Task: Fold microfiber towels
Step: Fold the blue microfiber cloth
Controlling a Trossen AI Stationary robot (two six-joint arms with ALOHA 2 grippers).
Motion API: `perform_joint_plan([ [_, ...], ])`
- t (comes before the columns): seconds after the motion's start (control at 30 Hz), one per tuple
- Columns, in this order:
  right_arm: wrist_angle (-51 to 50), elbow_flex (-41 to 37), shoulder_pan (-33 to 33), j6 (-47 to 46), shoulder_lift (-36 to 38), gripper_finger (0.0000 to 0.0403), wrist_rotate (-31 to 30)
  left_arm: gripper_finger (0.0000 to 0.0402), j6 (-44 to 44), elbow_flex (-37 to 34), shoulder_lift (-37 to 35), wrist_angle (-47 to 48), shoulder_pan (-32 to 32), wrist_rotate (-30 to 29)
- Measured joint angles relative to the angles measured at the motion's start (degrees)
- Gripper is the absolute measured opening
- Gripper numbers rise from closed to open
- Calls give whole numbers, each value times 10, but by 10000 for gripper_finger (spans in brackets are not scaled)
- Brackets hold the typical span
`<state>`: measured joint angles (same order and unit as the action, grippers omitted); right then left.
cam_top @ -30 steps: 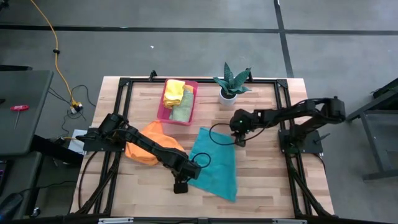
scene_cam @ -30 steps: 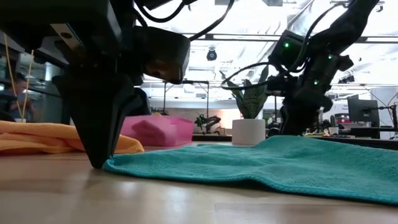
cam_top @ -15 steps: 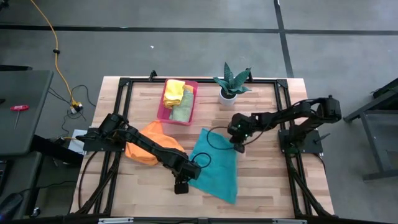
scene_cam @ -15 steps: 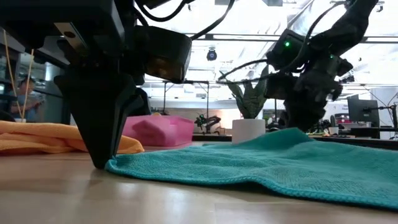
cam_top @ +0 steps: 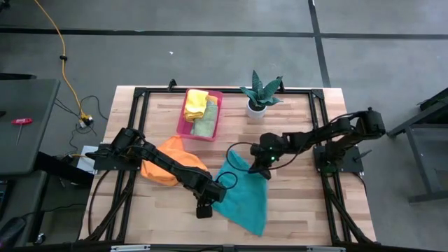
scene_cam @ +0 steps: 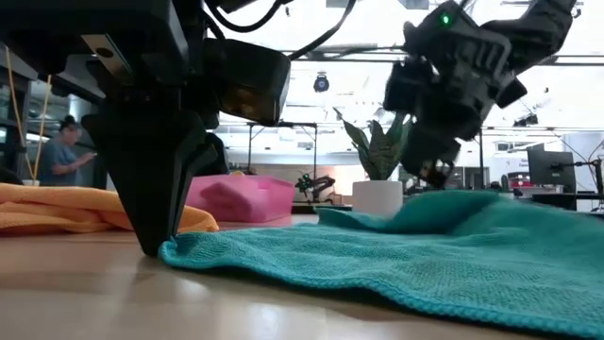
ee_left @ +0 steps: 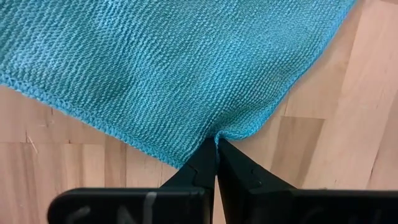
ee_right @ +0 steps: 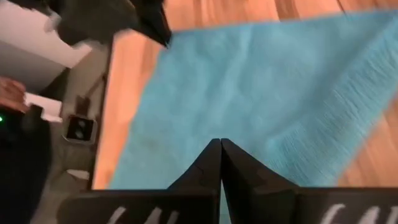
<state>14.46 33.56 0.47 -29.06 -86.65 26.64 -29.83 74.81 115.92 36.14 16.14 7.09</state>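
A teal towel (cam_top: pixel 245 199) lies spread on the table's middle. My left gripper (cam_top: pixel 204 208) is shut on its near left corner, down at the table. My right gripper (cam_top: pixel 268 170) is shut on the towel's far right part and stands above the cloth. The towel also shows in the low view (scene_cam: pixel 377 255), the left wrist view (ee_left: pixel 186 62) and the right wrist view (ee_right: pixel 249 81). An orange towel (cam_top: pixel 168 162) lies crumpled on the table to the left. A yellow towel (cam_top: pixel 196 100) and a light green towel (cam_top: pixel 205 122) lie in the pink tray (cam_top: pixel 218 112). My left gripper pinches the teal towel's corner (ee_left: pixel 219 132) between its two fingers, which point down from above. The corner puckers at the fingertips and stays on the table (scene_cam: pixel 175 247). My right gripper holds the towel's far right part (scene_cam: pixel 436 195) from above, lifted off the table. The cloth slopes slackly down from the fingers to the part that lies flat. The gripper hides which edge or corner it has, and how many layers.
A potted plant (cam_top: pixel 257 98) in a white pot stands at the far middle, right of the pink tray. A black frame (cam_top: pixel 140 92) runs around the table's edges. Bare wood lies near the front edge (cam_top: pixel 294 224). A person (scene_cam: pixel 66 156) shows in the room beyond.
My right gripper has risen and gone toward the table's near left, carrying the teal towel's far right part up and over the cloth. That part has lifted clear and the towel's far side has drawn in. The corner in my left gripper has stayed put.
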Motion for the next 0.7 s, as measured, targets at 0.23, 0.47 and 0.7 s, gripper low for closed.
perform_joint_plan([
  [0.23, -39, 50, 13, 18, -8, 0, -43, 0, 0, 0, 0, -1, 0, -1],
  [0.47, -266, 89, 9, 84, 27, 0, -120, 0, 0, 0, 0, -2, 1, -3],
  [0.7, -388, 32, 47, 56, 145, 0, -184, 0, 0, 0, 0, -7, 1, -3],
])
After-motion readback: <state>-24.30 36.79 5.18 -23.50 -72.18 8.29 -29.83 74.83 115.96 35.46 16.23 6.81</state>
